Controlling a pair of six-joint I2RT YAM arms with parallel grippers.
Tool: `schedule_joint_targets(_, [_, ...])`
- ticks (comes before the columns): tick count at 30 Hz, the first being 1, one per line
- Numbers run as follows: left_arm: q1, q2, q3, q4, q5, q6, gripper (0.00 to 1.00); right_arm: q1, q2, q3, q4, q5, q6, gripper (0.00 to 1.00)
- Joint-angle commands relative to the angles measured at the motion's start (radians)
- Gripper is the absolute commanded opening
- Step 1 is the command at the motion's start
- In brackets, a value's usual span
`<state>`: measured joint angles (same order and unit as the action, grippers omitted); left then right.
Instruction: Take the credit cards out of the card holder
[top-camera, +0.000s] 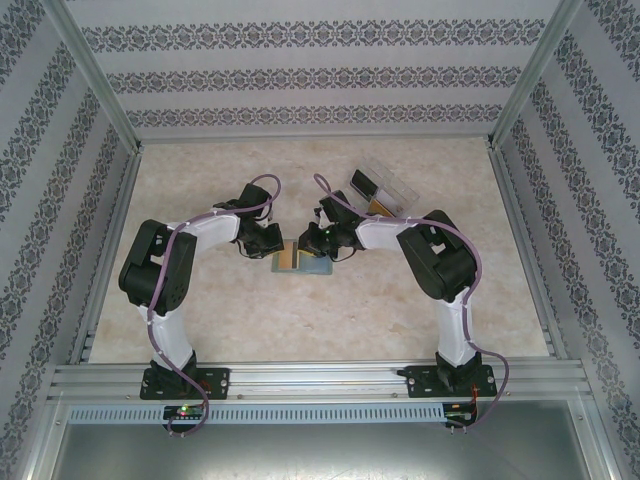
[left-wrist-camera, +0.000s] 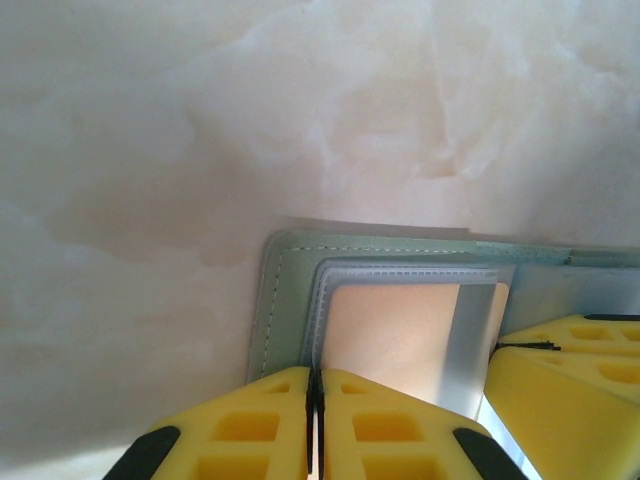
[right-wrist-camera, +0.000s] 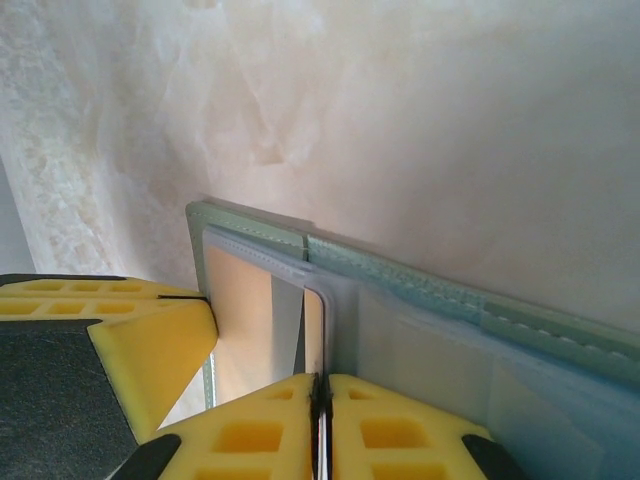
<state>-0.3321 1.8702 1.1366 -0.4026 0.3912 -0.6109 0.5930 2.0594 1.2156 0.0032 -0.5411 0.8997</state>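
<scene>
**Stock on tabletop: 1 card holder, 1 visible card, 1 box, 2 grippers**

Item 1. Card holder (top-camera: 300, 260), grey-green, one piece, lying open and flat near the middle of the marbled tabletop (top-camera: 300, 330). Two panels, side by side, joined at a centre fold, each lined with clear sleeves.

Item 2. Credit card (left-wrist-camera: 395, 340), golden-yellow, one counted. It sits in the sleeve of the holder's left panel. The right panel shows pale sleeves; whether it holds cards cannot be told.

Item 3. Clear plastic box (top-camera: 382, 190), one, on the tabletop behind the right arm and apart from the holder. Its contents are too small to count.

Item 4. Left gripper (left-wrist-camera: 315, 378), one. Its two yellow fingers (left-wrist-camera: 250, 425) are slightly open, at the near edge of the left panel. Whether that edge is pinched cannot be told.

Item 5. Right gripper (right-wrist-camera: 322, 382), one. Its two yellow fingers (right-wrist-camera: 400, 430) are likewise slightly open, over the holder by the centre fold; a grip cannot be confirmed.

The two grippers stand just beside each other over the holder.
</scene>
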Motion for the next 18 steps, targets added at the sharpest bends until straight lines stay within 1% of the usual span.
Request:
schedule_joint_targets(1, [-0.012,0.058,-0.028,-0.022,-0.012,0.019,0.11,0.002,-0.032,-0.016,0.068,-0.022,0.019,0.11])
schedule_joint_targets(7, [-0.012,0.057,-0.025,-0.022,-0.004,0.020,0.11,0.004,-0.013,-0.014,0.095,-0.047,0.034,0.08])
schedule_joint_targets(11, [-0.012,0.062,-0.026,-0.018,0.009,0.019,0.10,0.007,-0.004,-0.007,0.098,-0.060,0.033,0.14])
schedule_joint_targets(18, [-0.013,0.067,-0.025,-0.016,0.021,0.016,0.08,0.015,0.011,-0.001,0.125,-0.084,0.039,0.15])
